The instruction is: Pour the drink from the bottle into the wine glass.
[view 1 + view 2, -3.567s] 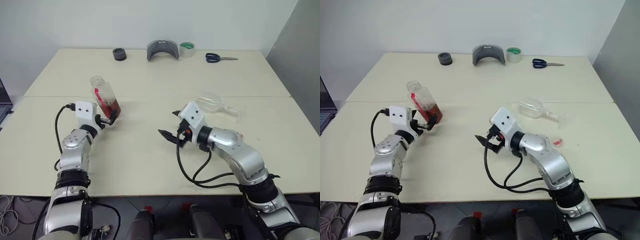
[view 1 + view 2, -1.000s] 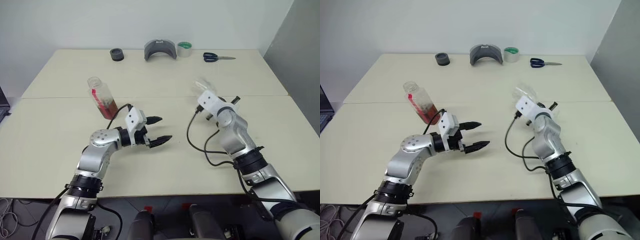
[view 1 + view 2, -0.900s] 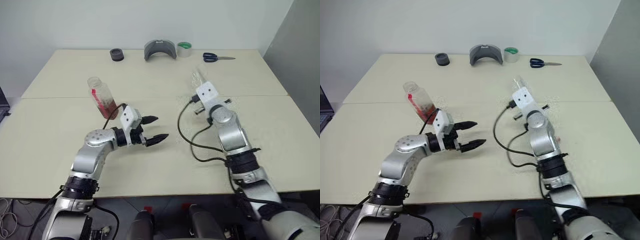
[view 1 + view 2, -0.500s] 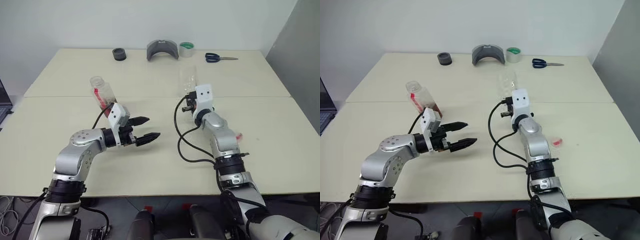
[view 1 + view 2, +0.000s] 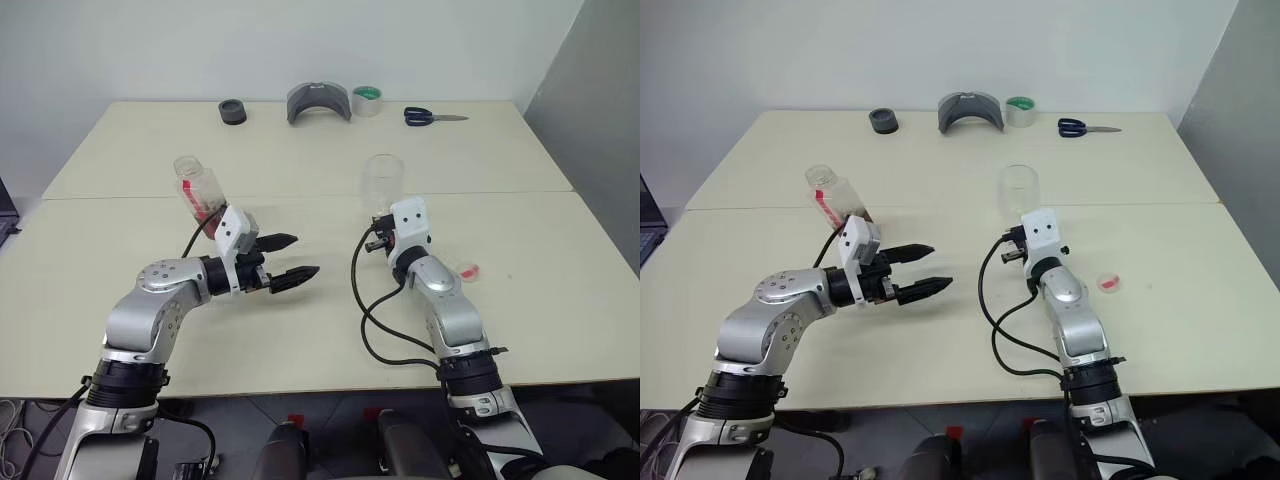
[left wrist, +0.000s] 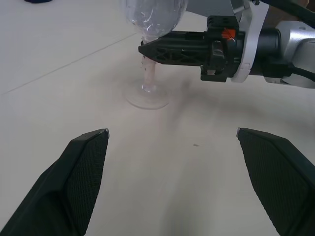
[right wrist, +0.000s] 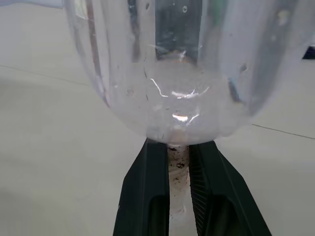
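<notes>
The wine glass (image 5: 381,180) is upright and empty, its round foot (image 6: 146,101) held just above the table. My right gripper (image 7: 178,145) is shut on its stem just under the bowl, level with the table. The bottle (image 5: 197,188), uncapped, holds a little reddish drink and stands on the table to the left. It is partly hidden behind my left wrist. My left gripper (image 5: 306,254) is open and holds nothing. It hovers in front of the bottle and points right toward the glass. The pinkish-red cap (image 5: 467,271) lies on the table right of my right arm.
Along the table's far edge lie a black roll (image 5: 232,111), a grey curved object (image 5: 319,102), a green tape roll (image 5: 366,99) and blue-handled scissors (image 5: 430,116). A seam (image 5: 300,196) between two tabletops runs across behind the glass.
My right gripper has brought the glass left and nearer, turning it from lying on its side to upright with its foot just above the table. My left gripper, still open, moved right, toward the middle of the table.
</notes>
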Controlling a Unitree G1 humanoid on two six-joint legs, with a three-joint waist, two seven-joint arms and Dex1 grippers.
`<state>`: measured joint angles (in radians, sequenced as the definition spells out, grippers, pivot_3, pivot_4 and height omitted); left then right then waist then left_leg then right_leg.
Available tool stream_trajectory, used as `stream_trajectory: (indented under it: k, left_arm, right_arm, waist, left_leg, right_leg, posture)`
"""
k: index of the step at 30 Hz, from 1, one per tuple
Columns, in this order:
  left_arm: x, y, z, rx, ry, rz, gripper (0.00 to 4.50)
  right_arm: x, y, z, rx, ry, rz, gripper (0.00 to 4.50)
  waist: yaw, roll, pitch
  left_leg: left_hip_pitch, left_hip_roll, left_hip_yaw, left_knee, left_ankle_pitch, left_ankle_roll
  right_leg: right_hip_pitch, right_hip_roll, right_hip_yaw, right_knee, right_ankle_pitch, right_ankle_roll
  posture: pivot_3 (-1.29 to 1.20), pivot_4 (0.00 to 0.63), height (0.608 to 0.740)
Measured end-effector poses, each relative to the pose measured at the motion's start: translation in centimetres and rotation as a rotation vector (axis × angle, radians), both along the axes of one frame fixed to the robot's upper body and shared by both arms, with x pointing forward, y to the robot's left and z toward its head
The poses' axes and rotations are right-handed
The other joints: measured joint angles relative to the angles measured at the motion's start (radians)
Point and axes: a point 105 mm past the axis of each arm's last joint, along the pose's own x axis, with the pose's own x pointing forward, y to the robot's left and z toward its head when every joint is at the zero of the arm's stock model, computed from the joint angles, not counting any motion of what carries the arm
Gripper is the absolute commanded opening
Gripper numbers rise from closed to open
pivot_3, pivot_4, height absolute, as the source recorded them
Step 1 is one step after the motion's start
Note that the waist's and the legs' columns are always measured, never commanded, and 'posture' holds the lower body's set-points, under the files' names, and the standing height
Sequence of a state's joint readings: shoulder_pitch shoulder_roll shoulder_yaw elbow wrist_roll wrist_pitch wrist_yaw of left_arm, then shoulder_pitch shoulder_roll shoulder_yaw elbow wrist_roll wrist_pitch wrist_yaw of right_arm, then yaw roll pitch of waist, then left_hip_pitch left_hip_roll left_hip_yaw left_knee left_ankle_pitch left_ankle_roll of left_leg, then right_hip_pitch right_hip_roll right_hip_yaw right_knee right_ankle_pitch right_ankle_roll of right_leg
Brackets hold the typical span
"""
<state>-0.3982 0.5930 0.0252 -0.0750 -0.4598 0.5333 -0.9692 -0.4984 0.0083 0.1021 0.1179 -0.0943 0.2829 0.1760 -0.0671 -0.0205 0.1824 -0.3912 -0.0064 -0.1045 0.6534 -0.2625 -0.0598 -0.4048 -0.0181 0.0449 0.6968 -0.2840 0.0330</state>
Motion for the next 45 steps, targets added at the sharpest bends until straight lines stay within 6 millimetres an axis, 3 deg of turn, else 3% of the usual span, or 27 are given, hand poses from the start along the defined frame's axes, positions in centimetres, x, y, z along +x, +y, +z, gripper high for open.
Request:
stream_trajectory:
  k: [6, 10, 25, 29, 37, 45]
  left_arm:
    - [0.2, 1.6, 0.4, 0.036, -0.039, 0.083, 4.50]
    - [-0.1, 2.7, 1.6, 0.055, -0.091, 0.134, 4.50]
    - [-1.4, 3.8, 5.0, 0.074, -0.184, 0.175, 4.50]
    - [-1.4, 3.4, 5.8, 0.060, -0.209, 0.165, 4.50]
    - [-1.2, 3.2, 6.5, 0.047, -0.236, 0.163, 4.50]
    - [-1.0, 2.6, 6.7, 0.040, -0.251, 0.155, 4.50]
  right_arm:
    - [-0.8, 2.8, -0.2, 0.018, -0.067, 0.155, 0.27]
    - [0.1, 4.1, -0.3, 0.006, -0.075, 0.212, 0.27]
    - [1.1, 4.3, -0.6, 0.040, -0.072, 0.266, 0.27]
    - [1.2, 4.1, -0.6, 0.055, -0.062, 0.264, 1.50]
    - [1.2, 4.0, -1.2, 0.048, -0.033, 0.267, 4.41]
    - [1.2, 3.1, -1.7, 0.038, -0.003, 0.249, 4.47]
  waist:
    - [-0.009, 0.000, 0.000]
    - [-0.012, 0.000, 0.001]
    - [-0.015, 0.000, 0.001]
    - [-0.014, 0.000, 0.001]
    - [-0.014, 0.000, 0.001]
    - [-0.014, 0.000, 0.001]
  left_leg:
    - [0.000, 0.001, 0.000, -0.005, 0.000, 0.000]
    - [0.000, 0.000, -0.001, -0.006, 0.001, -0.001]
    - [0.001, 0.000, 0.000, -0.007, 0.001, -0.001]
    - [0.001, 0.000, -0.001, -0.007, 0.001, -0.001]
    - [0.001, 0.000, 0.000, -0.007, 0.001, -0.001]
    - [0.001, 0.000, -0.001, -0.007, 0.001, -0.001]
  right_leg:
    - [-0.002, 0.000, 0.000, -0.001, 0.000, 0.000]
    - [-0.002, -0.001, -0.001, -0.001, 0.000, 0.000]
    - [-0.001, 0.000, -0.001, -0.001, 0.000, 0.000]
    - [-0.001, 0.000, -0.001, -0.001, 0.000, 0.000]
    - [-0.001, 0.000, -0.001, -0.001, 0.000, 0.000]
    - [-0.001, 0.000, -0.001, -0.001, 0.000, 0.000]
  posture:
    - [0.00, 0.150, 0.740]
    - [0.00, 0.150, 0.740]
    - [0.00, 0.150, 0.740]
    - [0.00, 0.150, 0.740]
    - [0.00, 0.150, 0.740]
    - [0.00, 0.150, 0.740]
